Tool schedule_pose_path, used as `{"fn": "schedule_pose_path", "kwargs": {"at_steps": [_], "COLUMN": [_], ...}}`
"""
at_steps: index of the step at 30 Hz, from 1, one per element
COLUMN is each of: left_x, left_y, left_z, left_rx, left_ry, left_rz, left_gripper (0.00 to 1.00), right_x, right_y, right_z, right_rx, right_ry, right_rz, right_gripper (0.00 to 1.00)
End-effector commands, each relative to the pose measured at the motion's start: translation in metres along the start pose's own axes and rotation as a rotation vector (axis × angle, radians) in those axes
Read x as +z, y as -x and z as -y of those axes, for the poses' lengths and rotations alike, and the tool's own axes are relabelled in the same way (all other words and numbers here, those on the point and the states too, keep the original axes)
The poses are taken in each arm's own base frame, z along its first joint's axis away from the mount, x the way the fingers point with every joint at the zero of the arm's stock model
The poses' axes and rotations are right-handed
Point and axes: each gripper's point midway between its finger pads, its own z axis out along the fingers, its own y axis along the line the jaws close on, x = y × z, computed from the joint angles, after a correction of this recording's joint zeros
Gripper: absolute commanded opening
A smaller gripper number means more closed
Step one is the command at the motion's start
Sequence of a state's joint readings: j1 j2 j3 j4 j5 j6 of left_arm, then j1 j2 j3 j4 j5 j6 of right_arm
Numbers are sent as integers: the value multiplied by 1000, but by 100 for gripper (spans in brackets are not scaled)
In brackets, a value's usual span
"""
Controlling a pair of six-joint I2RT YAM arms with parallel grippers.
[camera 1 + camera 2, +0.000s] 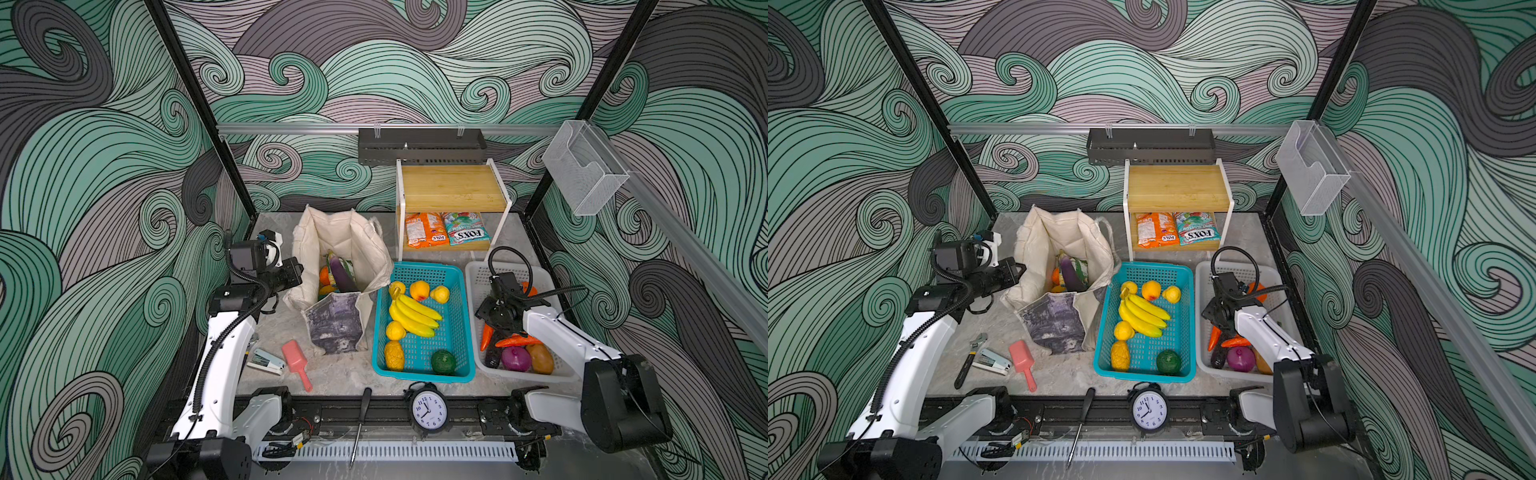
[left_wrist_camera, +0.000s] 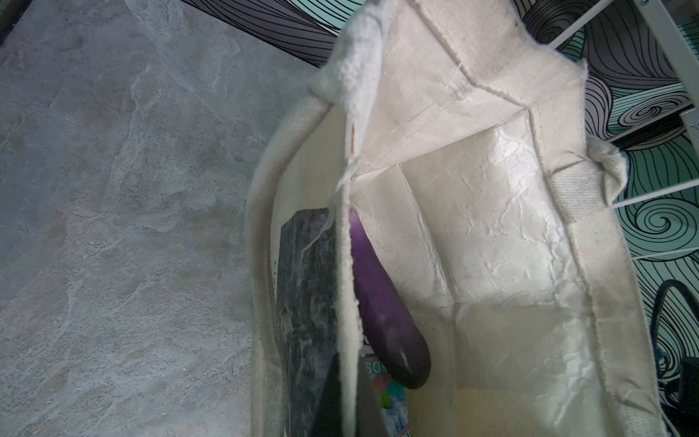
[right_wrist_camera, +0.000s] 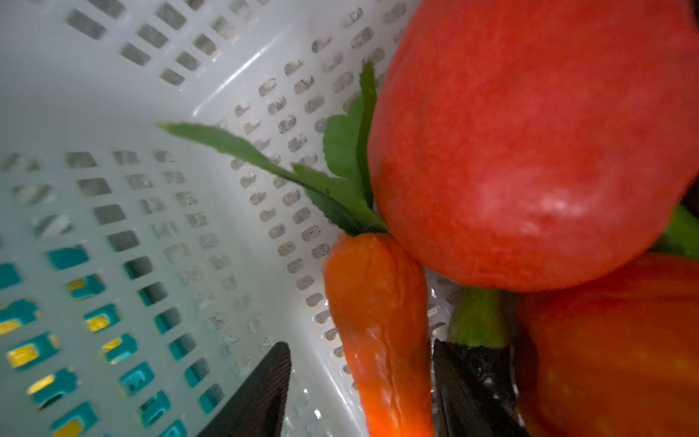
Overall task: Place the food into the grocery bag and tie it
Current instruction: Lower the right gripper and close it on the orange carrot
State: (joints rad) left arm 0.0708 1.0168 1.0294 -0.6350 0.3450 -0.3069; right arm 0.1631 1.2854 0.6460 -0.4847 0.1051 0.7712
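Right wrist view: the right gripper (image 3: 361, 346) is seen low inside the white basket (image 3: 113, 94), with its jaws apart and set either side of the carrot (image 3: 378, 302), just below the green leaves (image 3: 321, 181). One finger lies just beside the carrot and a clear gap shows at the other, so no grip is judged to be made yet. A red round fruit (image 3: 529, 151) rests against the carrot's leafy end.

Left wrist view: the left gripper (image 2: 348, 408) is clamped on the rim of the grocery bag (image 2: 472, 189), with the canvas pinched between its fingers. An eggplant (image 2: 386, 314) and a snack packet (image 2: 386, 393) are seen inside.

In both top views the bag is seen standing with its mouth open, just beside the teal basket (image 1: 419, 270), which lies between it and the white basket.

Step in hand (judged): pick-up of the carrot, for transfer to the bag.

Notes for a clean pick:
- The jaws should be closed across the thick part of the body, not on the leaves, which would likely give way or tear.
- The carrot is tapered and glossy, so a slide toward the thin end is to be expected. The grip should be centred and firm.
- A straight lift is advised, so that the red fruit is not dragged along and the basket wall is cleared.
- The left hold on the rim should be maintained so the mouth is not lost, and the carrot released low inside the bag.

Much produce is seen in both baskets, and tying is not yet begun.
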Motion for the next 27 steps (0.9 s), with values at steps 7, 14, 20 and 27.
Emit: {"fn": "schedule_pose_path", "kwargs": {"at_steps": [7, 14, 20, 27], "left_x": [-4, -3, -3, -3], "left_y": [0, -1, -1, -1], "left_z": [-1, -2, -1, -1], "left_rx": [-1, -3, -2, -2], "left_ry": [9, 12, 10, 9], "left_rz": [5, 0, 1, -1], "left_gripper": [0, 0, 0, 0], "right_x": [14, 20, 21, 10], "right_y": [-3, -5, -5, 0], "right_z": [-3, -2, 3, -1], "right_rx": [9, 4, 1, 11], "right_ry": [12, 2, -19, 9], "right_rz": [-18, -26, -18, 7], "right_gripper": [55, 55, 38, 32]}}
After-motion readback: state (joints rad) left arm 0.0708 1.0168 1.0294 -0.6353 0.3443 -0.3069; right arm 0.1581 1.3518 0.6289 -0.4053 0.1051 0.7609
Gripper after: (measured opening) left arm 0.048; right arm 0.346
